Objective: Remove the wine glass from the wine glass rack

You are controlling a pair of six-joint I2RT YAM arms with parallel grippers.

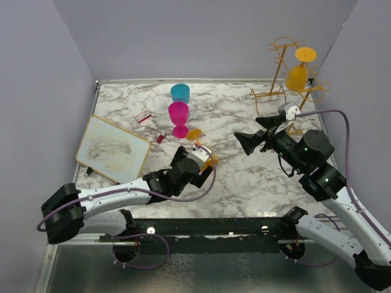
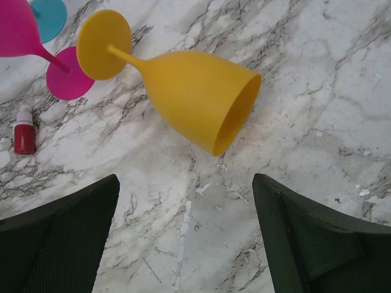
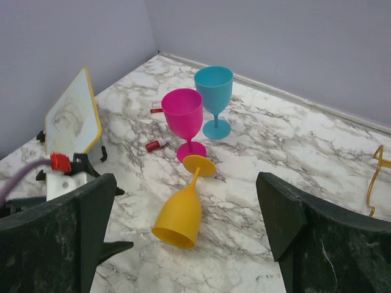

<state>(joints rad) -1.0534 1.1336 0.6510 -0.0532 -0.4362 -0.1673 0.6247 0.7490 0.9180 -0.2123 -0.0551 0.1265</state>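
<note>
**Both grippers open; one glass hangs on the rack**

The right gripper (image 3: 186, 180) has its fingers wide apart and holds nothing. It faces the middle of the table. The rack (image 1: 279, 72) stands off to its right and somewhat behind it, so only a sliver of gold wire enters the right edge of its wrist view. A yellow hung glass (image 1: 297, 77) is on the rack, foot up and bowl down, above and behind this gripper.

The left gripper (image 2: 186, 180) is likewise spread and empty. Just ahead of its fingertips a second yellow glass, the fallen glass (image 2: 195, 97), lies on its side with its mouth turned towards the gripper's right finger. Beyond it, further from the gripper, stand a pink glass (image 3: 183, 113) and a blue glass (image 3: 214, 85).

Judged from this layout, you are at the approach step for the fallen glass, and no grasp has begun. Your next move calls for bringing the left gripper to the bowl. Close on the bowl, then lift the glass off the table.
</note>
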